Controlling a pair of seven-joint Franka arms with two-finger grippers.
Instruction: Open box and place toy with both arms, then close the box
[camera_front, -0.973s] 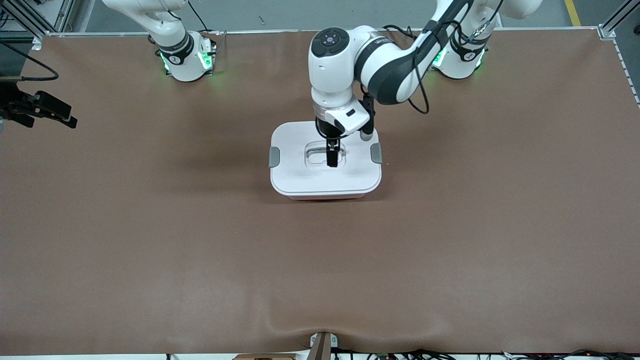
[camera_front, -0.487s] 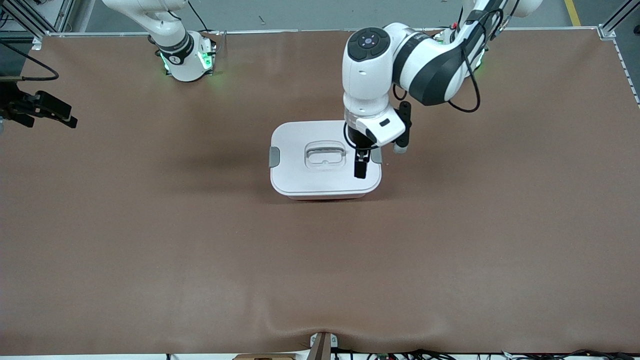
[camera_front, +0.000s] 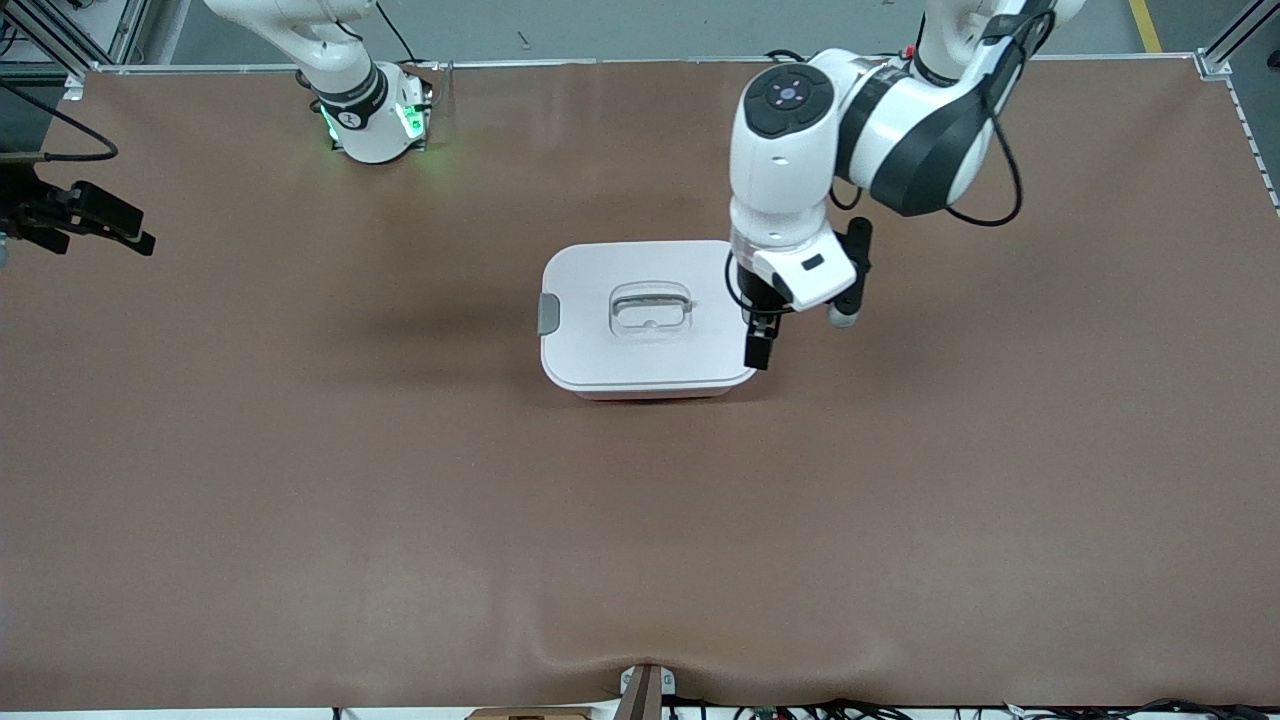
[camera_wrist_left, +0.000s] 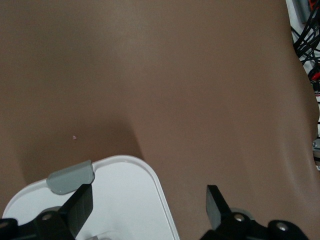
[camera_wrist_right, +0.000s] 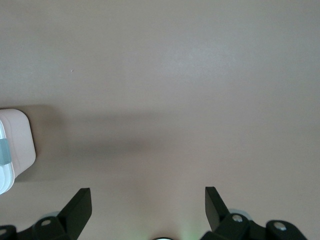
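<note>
The box (camera_front: 648, 320) sits on the brown table (camera_front: 300, 500), roughly midway between the two arms' ends and a little nearer the robots' bases than the front camera. Its white lid (camera_front: 600, 350) is on, with the recessed centre handle (camera_front: 650, 308) showing plainly from above. One grey side clip (camera_front: 548, 314) is visible on the edge toward the right arm's end of the table; the clip on the edge toward the left arm's end is hidden in the front view by the left arm's wrist, though the left wrist view shows a grey clip (camera_wrist_left: 71, 176) on the lid's rim just beside one finger. A thin pink strip of the tub shows under the lid's edge nearest the front camera. No toy can be seen in any view. The left end effector (camera_front: 758, 348) hangs over the lid's edge toward the left arm's end of the table, pointing down, with its fingers spread wide and nothing between them. The right end effector (camera_wrist_right: 147, 207) is held over bare table, also spread wide and holding nothing, and its wrist view catches a corner of the box (camera_wrist_right: 15, 150) off to one side; that arm waits, its base (camera_front: 375, 120) glowing green.
</note>
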